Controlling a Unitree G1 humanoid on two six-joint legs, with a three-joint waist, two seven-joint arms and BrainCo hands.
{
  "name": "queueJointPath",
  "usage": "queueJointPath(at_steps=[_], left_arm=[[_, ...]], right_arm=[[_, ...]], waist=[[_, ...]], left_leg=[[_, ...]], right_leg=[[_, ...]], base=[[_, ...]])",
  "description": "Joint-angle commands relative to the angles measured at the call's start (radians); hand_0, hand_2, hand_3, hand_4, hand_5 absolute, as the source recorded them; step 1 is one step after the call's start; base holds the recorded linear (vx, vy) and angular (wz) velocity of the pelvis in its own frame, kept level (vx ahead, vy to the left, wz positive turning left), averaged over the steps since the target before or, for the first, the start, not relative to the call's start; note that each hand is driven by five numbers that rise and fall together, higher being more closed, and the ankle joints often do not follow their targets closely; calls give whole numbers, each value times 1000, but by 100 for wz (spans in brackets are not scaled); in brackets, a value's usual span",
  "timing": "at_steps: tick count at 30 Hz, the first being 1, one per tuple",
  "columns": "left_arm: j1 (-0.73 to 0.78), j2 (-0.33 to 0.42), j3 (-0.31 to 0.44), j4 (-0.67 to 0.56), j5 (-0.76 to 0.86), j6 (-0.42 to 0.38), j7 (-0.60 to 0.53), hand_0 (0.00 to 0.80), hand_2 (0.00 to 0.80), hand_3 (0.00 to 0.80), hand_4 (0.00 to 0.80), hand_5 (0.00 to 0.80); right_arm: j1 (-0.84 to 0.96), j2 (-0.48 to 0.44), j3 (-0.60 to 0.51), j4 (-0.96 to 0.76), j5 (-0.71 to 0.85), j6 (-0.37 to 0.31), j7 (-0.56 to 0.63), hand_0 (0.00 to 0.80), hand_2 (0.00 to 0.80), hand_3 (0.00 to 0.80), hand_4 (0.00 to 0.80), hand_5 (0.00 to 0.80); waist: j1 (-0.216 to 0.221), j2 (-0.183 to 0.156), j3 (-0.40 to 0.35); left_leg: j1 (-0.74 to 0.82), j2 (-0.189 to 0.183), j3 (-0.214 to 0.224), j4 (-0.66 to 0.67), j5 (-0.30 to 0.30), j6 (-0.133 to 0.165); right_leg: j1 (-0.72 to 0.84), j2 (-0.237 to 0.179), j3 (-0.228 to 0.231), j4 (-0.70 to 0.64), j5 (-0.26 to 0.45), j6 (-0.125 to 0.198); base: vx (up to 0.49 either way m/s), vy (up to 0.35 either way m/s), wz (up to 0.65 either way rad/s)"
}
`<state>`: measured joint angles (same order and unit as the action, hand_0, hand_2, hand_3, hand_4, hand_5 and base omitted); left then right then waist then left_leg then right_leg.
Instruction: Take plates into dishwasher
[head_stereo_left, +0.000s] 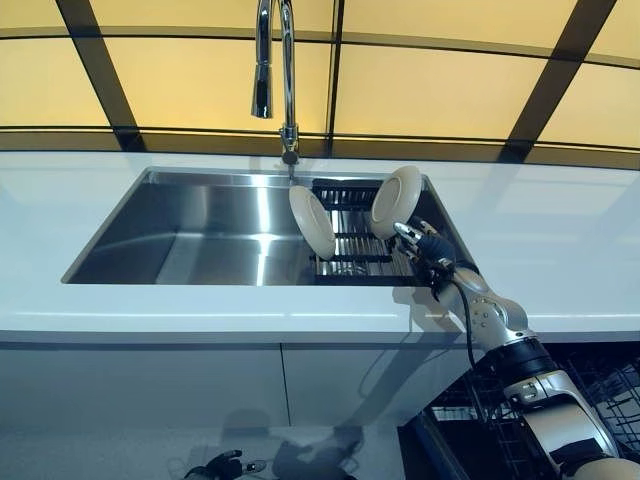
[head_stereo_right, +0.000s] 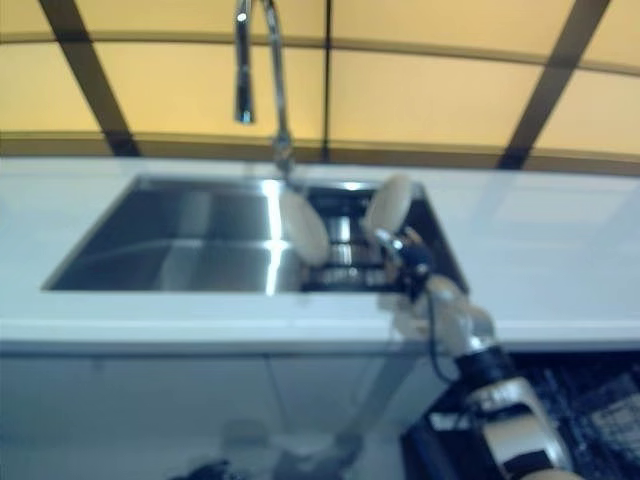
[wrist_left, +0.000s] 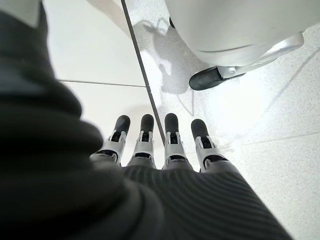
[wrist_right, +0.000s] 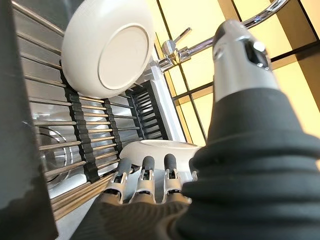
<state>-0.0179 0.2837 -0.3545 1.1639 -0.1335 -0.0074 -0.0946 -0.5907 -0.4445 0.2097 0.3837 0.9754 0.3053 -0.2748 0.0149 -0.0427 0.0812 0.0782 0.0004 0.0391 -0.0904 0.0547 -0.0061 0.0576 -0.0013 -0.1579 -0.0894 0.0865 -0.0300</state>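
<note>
Two plates, cream-white, round and glossy, stand on edge in a dark rack (head_stereo_left: 350, 262) set across the right end of the steel sink (head_stereo_left: 190, 240). The left plate (head_stereo_left: 312, 221) tilts with its face toward the basin; the right plate (head_stereo_left: 396, 200) leans near the sink's right wall. In the right wrist view the far plate's underside shows a raised foot ring. The rack has dark cross bars over metal rods. A tall chrome tap (head_stereo_left: 275, 70) rises behind the sink, which sits in a white counter (head_stereo_left: 560, 250).

The right hand (head_stereo_left: 420, 243) reaches over the rack, fingers straight and side by side, tips at the rim of the right plate; no grasp is visible. The left hand (wrist_left: 160, 145) hangs low by the floor, fingers straight and holding nothing. An open dishwasher basket (head_stereo_left: 600, 390) of dark wire shows below the counter at right.
</note>
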Motion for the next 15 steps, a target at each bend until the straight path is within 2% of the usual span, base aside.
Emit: queueJointPath(at_steps=[1,9,15], left_arm=[[-73,0,-64,66,-12,-12,-6,0,0,0,0,0],[-86,3,-77,62,-23,-5,-8,0,0,0,0,0],[-86,7,-82,68,-21,-6,-12,0,0,0,0,0]], right_arm=[[-161,-3,-21,69,49,-67,-22,0,0,0,0,0],[-213,-22,-34,153,58,-81,-69,0,0,0,0,0],[-249,-58,-39,246,37,-76,-62,0,0,0,0,0]], waist=[[27,-3,6],[36,-2,11],[43,-2,12]], left_leg=[[29,-67,26,3,-122,78],[28,-69,22,3,-123,79],[32,-71,14,3,-123,80]], right_leg=[[50,13,18,2,-99,27],[49,12,16,2,-96,28],[55,10,11,2,-96,29]], base=[[0,0,0],[-8,5,2],[-1,1,1]])
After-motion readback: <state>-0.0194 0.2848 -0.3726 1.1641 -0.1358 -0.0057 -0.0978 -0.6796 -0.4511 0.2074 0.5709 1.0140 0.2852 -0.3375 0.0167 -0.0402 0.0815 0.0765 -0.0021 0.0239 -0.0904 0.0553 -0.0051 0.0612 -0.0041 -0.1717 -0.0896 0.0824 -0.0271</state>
